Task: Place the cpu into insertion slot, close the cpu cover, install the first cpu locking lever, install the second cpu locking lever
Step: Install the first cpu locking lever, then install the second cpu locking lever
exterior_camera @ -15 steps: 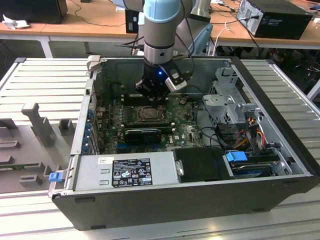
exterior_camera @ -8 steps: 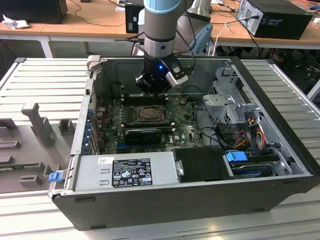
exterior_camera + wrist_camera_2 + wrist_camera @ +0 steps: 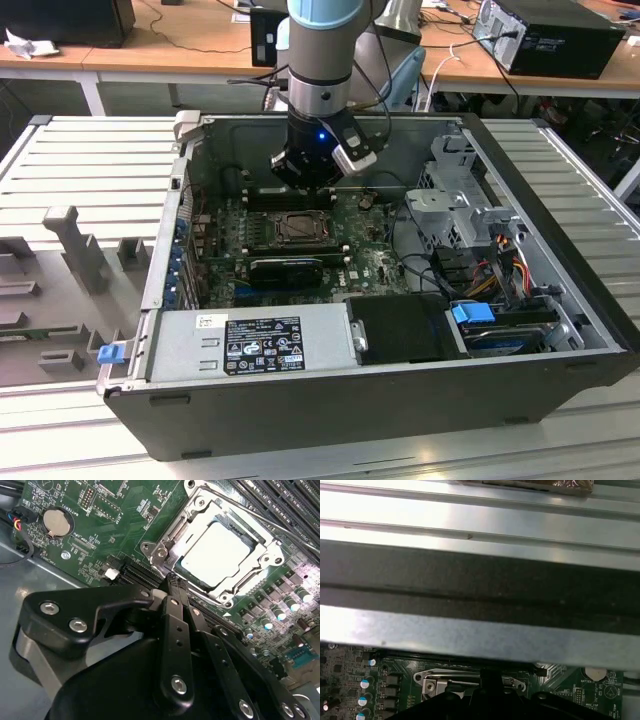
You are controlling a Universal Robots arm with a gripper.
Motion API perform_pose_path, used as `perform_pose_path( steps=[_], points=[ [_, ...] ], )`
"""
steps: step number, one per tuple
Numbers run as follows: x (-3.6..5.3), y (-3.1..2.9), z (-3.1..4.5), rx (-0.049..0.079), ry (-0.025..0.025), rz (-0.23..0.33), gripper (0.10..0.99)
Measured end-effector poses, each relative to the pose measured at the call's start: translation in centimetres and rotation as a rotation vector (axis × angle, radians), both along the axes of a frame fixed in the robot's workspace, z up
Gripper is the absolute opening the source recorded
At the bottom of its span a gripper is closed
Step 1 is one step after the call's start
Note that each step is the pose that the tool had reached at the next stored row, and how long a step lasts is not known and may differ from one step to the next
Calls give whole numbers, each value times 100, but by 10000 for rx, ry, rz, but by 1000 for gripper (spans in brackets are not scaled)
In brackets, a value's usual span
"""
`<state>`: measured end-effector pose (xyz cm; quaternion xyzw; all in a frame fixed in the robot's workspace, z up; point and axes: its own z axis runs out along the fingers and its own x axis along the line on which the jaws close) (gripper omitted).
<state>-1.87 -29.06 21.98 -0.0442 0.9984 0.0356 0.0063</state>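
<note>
In the second wrist view the cpu lies flat in the insertion slot, its pale silver top showing through the window of the cpu cover, which is down over it. A thin metal lever rod runs along the socket's far side. My gripper is shut, its black fingers pressed together, with the tip just off one corner of the socket frame and nothing visibly held. In the exterior view the gripper hangs inside the open computer case just behind the socket.
The green motherboard carries a coin battery, capacitors and long black slots. In the exterior view a power supply, a drive cage and cable bundles crowd the case. The case wall stands close by.
</note>
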Motion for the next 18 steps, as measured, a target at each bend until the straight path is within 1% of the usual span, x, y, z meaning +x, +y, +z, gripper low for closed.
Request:
perform_pose_path(
  steps=[4, 7, 10, 15, 18],
  points=[
    [0, -14, 1, -2, 1, 2, 106],
    [0, -56, 1, 0, 0, 0, 106],
    [0, -59, 27, -1, 1, 1, 106],
    [0, -59, 113, -1, 0, 0, 106],
    [1, -63, 116, 1, 0, 2, 106]
  ],
)
